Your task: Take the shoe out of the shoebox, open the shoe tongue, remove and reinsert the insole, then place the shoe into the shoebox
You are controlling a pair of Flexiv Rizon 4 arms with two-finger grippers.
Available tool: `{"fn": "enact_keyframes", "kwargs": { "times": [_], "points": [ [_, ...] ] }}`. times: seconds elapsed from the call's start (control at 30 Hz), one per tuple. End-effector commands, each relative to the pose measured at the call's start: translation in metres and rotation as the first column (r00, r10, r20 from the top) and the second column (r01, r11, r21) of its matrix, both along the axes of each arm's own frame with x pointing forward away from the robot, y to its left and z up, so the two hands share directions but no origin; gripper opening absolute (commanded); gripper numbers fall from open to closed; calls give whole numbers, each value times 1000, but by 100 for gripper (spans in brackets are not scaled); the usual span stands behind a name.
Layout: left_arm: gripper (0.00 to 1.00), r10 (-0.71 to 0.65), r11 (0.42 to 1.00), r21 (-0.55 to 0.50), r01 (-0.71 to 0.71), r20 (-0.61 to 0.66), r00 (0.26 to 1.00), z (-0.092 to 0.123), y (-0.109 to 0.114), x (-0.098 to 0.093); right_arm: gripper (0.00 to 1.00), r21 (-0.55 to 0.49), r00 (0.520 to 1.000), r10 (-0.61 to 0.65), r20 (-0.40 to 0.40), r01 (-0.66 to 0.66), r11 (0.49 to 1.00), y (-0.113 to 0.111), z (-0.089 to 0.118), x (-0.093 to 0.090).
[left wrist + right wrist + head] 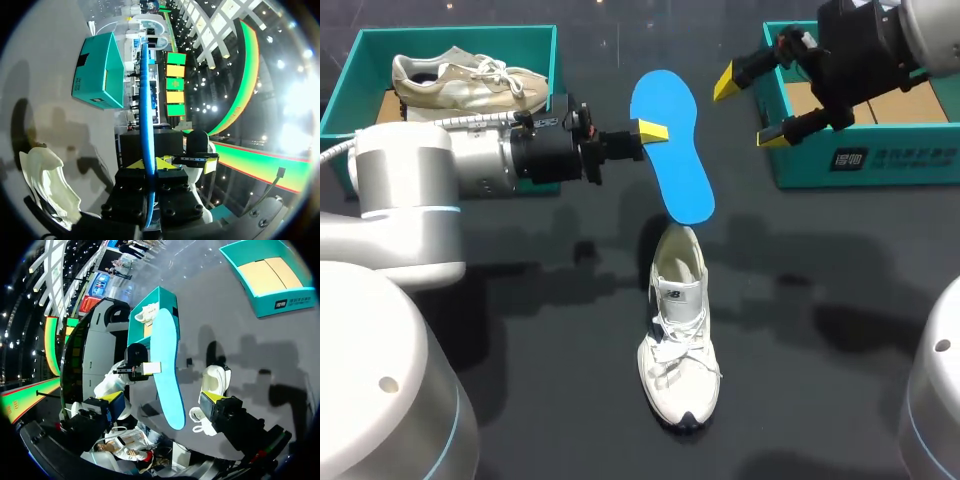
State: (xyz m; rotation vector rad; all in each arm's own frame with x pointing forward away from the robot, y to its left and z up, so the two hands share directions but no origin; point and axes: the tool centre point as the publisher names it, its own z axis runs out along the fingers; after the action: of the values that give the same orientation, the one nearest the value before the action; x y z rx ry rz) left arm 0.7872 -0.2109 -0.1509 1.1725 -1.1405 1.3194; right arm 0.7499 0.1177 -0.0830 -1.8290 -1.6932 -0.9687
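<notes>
Since the left gripper (651, 131) clamps the blue insole (672, 150) by one edge, top centre, it could pivot or slip when its tip presses into the white shoe (680, 340) below; right gripper (752, 107), upper right, hangs open by the shoebox (865, 165).

L gripper (151, 368) grips insole (166, 355) beside shoe (216, 380).

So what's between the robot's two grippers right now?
The flat blue insole, shut in the left gripper; the right gripper stands open beyond it. The head view shows this.
</notes>
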Motion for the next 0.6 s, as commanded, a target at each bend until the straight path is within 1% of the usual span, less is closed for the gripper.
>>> {"fn": "enact_keyframes", "kwargs": {
  "times": [0.03, 0.33, 0.6],
  "points": [
    [0, -2, 1000, 1, 2, -1, 1000, 0, 0, 0, 100, -187, 1000, -28, -14, 25, 982, 10, 8, 0],
    [0, -2, 1000, 1, 2, -1, 1000, 0, 0, 0, 100, -336, 999, -20, -25, 11, 942, 27, 15, 2],
    [0, -2, 1000, 1, 2, -1, 1000, 0, 0, 0, 100, -469, 999, -26, -27, 10, 883, 43, 23, 4]
  ]
}}
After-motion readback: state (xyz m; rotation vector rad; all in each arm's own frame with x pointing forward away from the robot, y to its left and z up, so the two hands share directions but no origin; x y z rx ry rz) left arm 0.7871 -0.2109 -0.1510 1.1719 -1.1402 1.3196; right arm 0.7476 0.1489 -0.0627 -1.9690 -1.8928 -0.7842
